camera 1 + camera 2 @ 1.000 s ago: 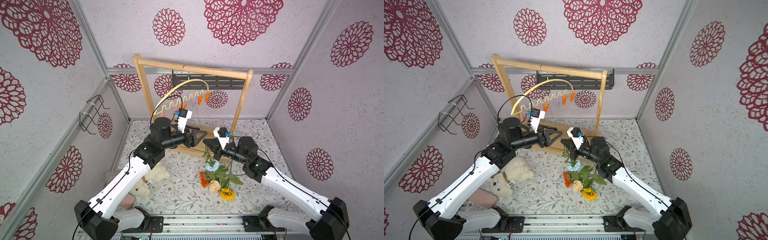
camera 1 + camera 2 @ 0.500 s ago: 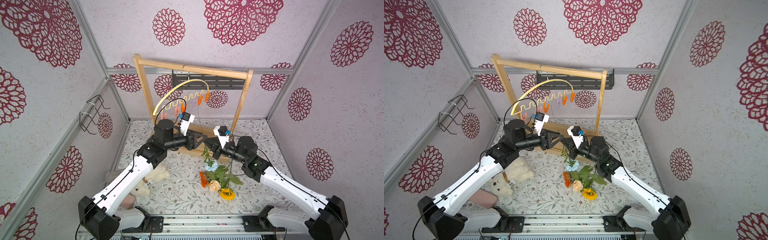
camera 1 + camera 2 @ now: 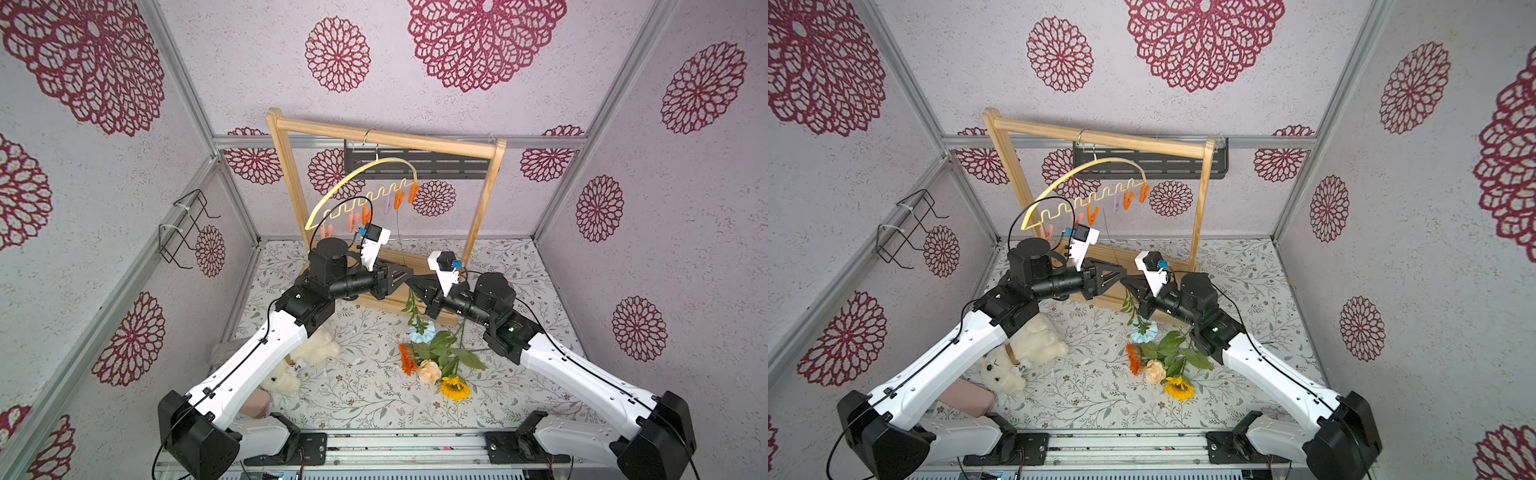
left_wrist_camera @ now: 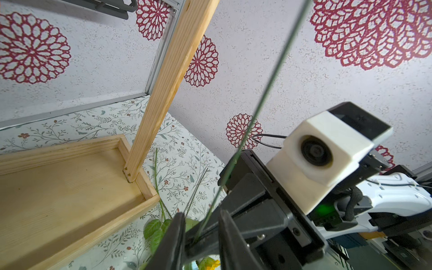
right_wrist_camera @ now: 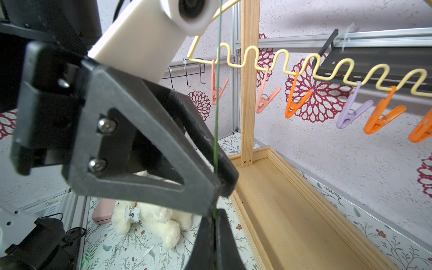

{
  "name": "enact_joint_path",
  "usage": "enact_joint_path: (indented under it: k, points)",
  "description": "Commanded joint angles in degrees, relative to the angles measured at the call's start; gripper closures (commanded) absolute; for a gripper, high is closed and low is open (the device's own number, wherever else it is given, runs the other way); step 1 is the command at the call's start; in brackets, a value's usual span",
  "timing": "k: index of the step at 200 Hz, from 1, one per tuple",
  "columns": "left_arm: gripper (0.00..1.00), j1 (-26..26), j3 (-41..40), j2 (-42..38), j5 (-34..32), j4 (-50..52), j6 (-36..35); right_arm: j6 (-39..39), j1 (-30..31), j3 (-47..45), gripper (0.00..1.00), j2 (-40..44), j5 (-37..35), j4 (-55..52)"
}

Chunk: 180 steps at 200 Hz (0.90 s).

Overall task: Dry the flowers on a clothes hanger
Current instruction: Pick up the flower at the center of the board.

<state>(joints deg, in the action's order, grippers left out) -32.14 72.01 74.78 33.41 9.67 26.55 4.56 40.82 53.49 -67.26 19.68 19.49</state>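
My right gripper point(image 5: 213, 217) is clamped on the carnation stem point(image 5: 217, 105), which stands upright toward the clothes hanger point(image 5: 252, 48). The left gripper point(image 4: 201, 217) is just above, its fingers narrowly apart astride the stem.

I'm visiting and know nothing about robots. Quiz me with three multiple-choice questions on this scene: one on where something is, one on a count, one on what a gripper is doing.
1. Where is the clothes hanger?
A) lying on the mat
B) hooked over the wooden rack's top bar
C) on the wire wall rack

2. How many of its pins are lilac?
A) one
B) three
C) none

3. What is the right gripper doing?
A) gaping empty
B) shut on a thin green stem
C) holding the teddy bear

Answers:
1 B, its hook sits over the bar.
2 A, one lilac clothespin shows.
3 B, its jaws pinch the stem.
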Motion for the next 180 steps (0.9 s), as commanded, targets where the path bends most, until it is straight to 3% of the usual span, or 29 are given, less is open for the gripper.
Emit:
enact_joint_path:
  k: [1,24,57,70,93,145,180]
  points:
    - [0.84,0.50,-0.18,0.79,1.85,-2.01,-0.51,1.18,0.23,1.62,1.00,0.98,0.27,2.50]
    - [1.00,0.45,-0.46,0.89,2.08,-2.51,-0.54,1.24,0.23,1.48,1.00,1.35,0.24,1.99]
    - [1.00,0.43,-0.63,0.05,1.66,-3.52,-0.89,1.18,0.23,0.34,1.00,2.63,-0.97,2.10]
    - [1.00,0.65,-0.65,-0.72,0.75,-3.03,-1.69,0.06,0.23,-0.21,0.84,3.43,-0.99,1.42]
    - [1.00,2.18,-0.58,-2.62,-1.87,-0.38,-3.55,-2.51,0.27,-0.17,0.67,4.76,-0.45,-1.76]
    - [1.00,10.55,0.65,-8.10,-5.25,13.37,-8.96,-4.13,0.24,6.15,0.58,5.47,-1.12,-11.51]
    - [1.00,16.62,1.43,-14.15,-5.55,25.33,-14.93,-0.85,0.20,9.94,0.54,2.61,-4.00,-9.09]
